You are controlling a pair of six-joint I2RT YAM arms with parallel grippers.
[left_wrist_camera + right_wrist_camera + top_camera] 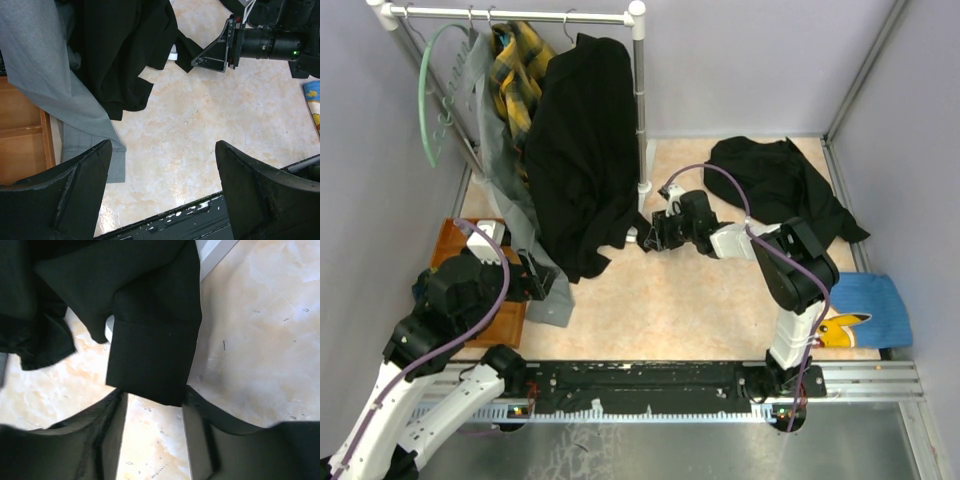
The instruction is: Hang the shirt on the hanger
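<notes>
The black shirt (580,150) hangs from the rack's rail (520,14), with one long sleeve trailing low toward the floor. My right gripper (642,238) reaches to that sleeve's cuff (150,365). Its jaws stand partly closed, and the cuff's lower edge lies between the fingertips (187,395), with bare floor showing in the gap behind it. My left gripper (163,145) is wide open over bare floor, holding nothing, down-left of the shirt (125,45). The hanger is hidden.
Also on the rack are a grey garment (505,200), a yellow-and-black plaid shirt (518,75) and a pale green hanger (428,90). Another black garment (780,180) lies at the back right, a blue cloth (865,310) near right, a wooden tray (450,250) at left.
</notes>
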